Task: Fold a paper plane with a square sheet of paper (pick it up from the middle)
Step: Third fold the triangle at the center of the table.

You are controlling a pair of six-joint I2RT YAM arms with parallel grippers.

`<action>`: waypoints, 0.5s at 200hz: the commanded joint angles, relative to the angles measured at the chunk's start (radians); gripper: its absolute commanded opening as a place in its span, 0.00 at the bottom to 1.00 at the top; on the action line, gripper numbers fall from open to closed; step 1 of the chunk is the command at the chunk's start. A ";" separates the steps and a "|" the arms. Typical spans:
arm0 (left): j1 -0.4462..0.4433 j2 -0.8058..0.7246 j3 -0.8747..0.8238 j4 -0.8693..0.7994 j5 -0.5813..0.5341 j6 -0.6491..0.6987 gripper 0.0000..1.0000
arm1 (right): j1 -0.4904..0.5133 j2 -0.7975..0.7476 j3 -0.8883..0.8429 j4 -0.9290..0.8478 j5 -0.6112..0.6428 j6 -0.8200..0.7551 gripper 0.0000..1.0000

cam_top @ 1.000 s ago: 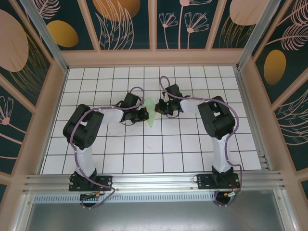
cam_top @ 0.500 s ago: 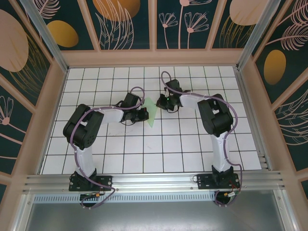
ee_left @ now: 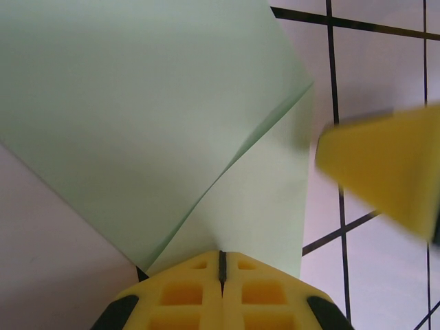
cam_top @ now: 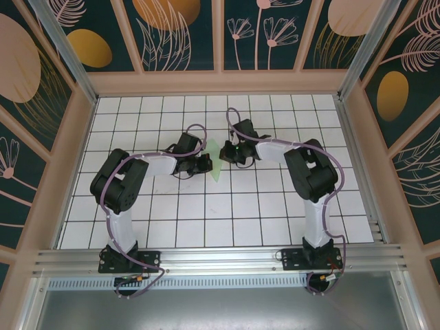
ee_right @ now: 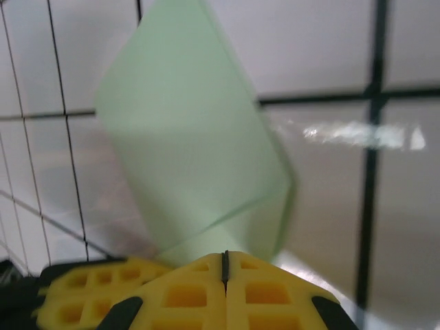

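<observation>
Yellow fingertips of the left gripper [ee_left: 221, 271] are clenched with their seam closed on the near corner of the thin, pale mint-green square sheet of paper [ee_left: 137, 117]. The sheet fans out ahead of this gripper, with one flap folded over along a slanting crease. Just to its right hangs a yellow fingertip [ee_left: 385, 165] of the right gripper [ee_right: 225, 268], which is equally clenched but empty, just clear of the sheet. There the paper lies ahead of its fingers, on the white gridded worktop [cam_top: 275, 206]. Over the last second the right gripper has swung a short way off and come back beside the left gripper, which has kept its place. I judge a crease is being worked, so the plane is part folded and not yet a dart.
</observation>
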 commanded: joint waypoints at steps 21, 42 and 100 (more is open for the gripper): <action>0.002 0.028 -0.018 -0.043 -0.064 -0.019 0.00 | 0.035 -0.078 -0.118 0.055 -0.050 0.058 0.00; 0.002 0.026 -0.018 -0.040 -0.064 -0.020 0.00 | 0.051 -0.076 -0.138 0.057 -0.067 0.055 0.00; 0.002 0.005 0.045 -0.065 -0.067 0.031 0.02 | 0.081 -0.044 -0.158 0.082 -0.083 0.094 0.00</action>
